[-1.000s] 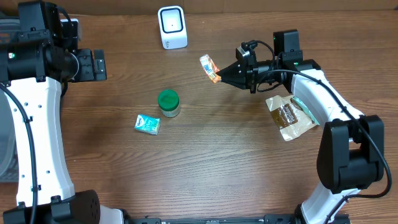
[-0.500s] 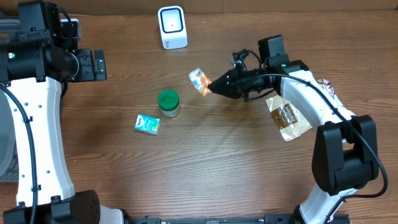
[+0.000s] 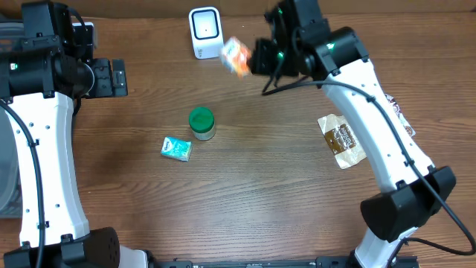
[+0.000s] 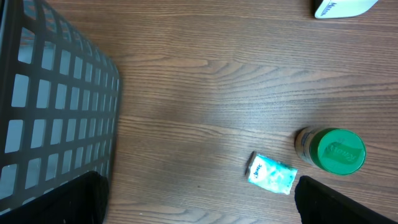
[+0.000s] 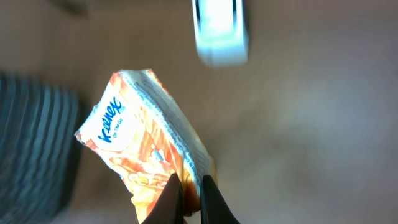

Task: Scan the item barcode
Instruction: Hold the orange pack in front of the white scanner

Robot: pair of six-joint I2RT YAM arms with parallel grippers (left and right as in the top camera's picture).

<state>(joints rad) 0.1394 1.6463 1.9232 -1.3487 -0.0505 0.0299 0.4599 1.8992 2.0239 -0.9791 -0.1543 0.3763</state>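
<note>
Orange tissue pk (image 5: 146,149) clamped in R fingers (image 5: 169,202) nr white scanner (image 3: 206,33); L fingers (image 4: 339,202) apart.

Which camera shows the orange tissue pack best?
The right wrist view: the tissue pack is large in the frame, its Kleenex logo readable. Overhead shows the pack small and blurred beside the scanner. The left wrist view misses it.

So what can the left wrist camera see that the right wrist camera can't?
Only the left wrist camera shows the green-lidded jar and the teal packet lying beside it. Only the right wrist camera shows the orange Kleenex pack, pinched in the right tool. Both show the brown wooden table and the white scanner, which is cut off at the edge in the left view and blurry in the right.
</note>
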